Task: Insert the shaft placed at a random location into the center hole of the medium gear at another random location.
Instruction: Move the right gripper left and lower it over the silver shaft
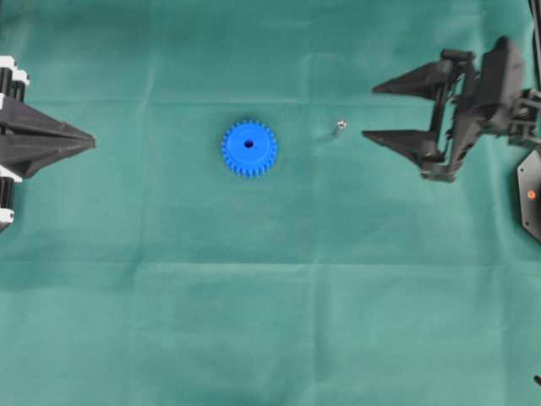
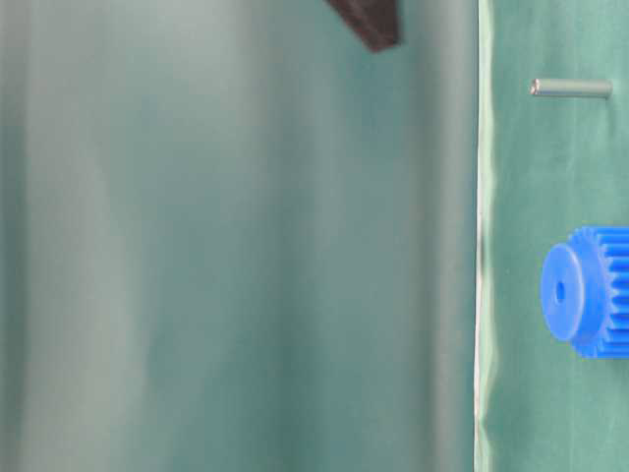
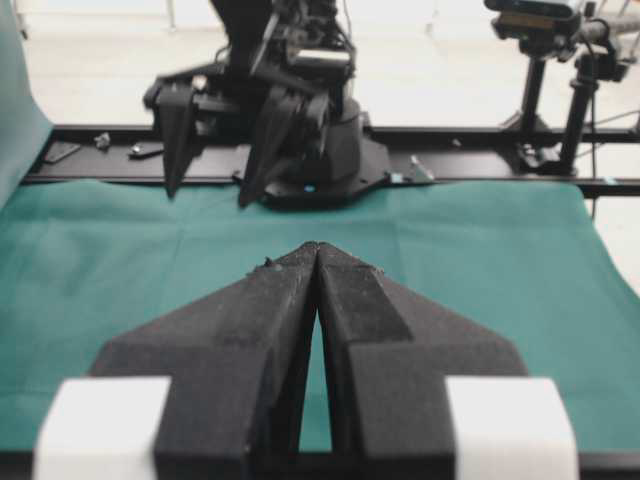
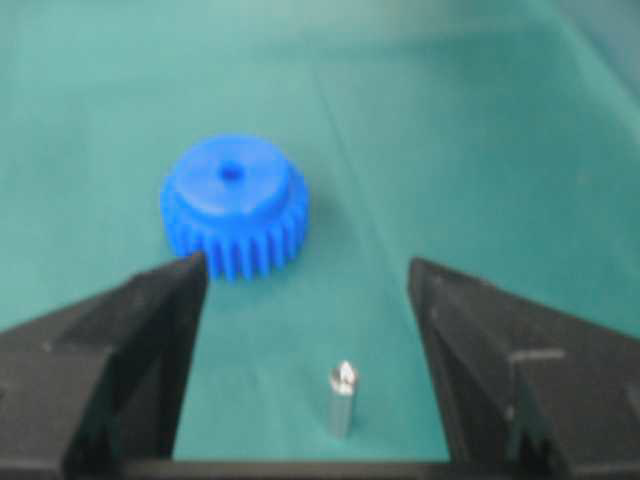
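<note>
The medium gear (image 1: 249, 147), bright blue and toothed, lies flat on the green cloth near the middle, its dark center hole (image 1: 248, 144) facing up. The shaft (image 1: 338, 128), a tiny silver pin, stands upright on the cloth to the gear's right. My right gripper (image 1: 368, 111) hangs open at the right, fingertips pointing at the shaft with a short gap. In the right wrist view the shaft (image 4: 341, 399) stands between the spread fingers, touching neither, with the gear (image 4: 234, 205) and its center hole (image 4: 231, 170) beyond. My left gripper (image 1: 91, 139) rests shut and empty at the far left edge.
Green cloth (image 1: 270, 296) covers the whole table. A black device with a red light (image 1: 530, 196) sits at the right edge. In the left wrist view the right arm's base (image 3: 310, 150) and a camera stand (image 3: 560, 90) rise beyond the cloth's far edge.
</note>
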Controlling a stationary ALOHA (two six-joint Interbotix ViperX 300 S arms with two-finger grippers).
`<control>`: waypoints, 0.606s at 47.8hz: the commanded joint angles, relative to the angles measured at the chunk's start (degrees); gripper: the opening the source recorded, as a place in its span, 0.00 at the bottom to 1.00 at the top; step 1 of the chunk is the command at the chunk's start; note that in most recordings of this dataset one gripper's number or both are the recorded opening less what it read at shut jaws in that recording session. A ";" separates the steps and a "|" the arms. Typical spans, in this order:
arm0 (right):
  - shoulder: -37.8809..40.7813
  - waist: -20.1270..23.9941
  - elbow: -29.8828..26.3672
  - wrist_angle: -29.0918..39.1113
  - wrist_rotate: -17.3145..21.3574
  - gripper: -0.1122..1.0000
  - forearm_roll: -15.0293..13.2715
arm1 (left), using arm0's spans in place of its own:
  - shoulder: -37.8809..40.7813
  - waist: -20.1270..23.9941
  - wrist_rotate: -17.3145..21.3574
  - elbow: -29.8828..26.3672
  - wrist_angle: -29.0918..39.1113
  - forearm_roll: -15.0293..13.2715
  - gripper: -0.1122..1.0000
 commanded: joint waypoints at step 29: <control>21.53 -2.29 -5.10 -10.81 -0.97 0.81 0.62 | 0.53 -0.09 -0.09 -1.32 -0.18 0.09 0.10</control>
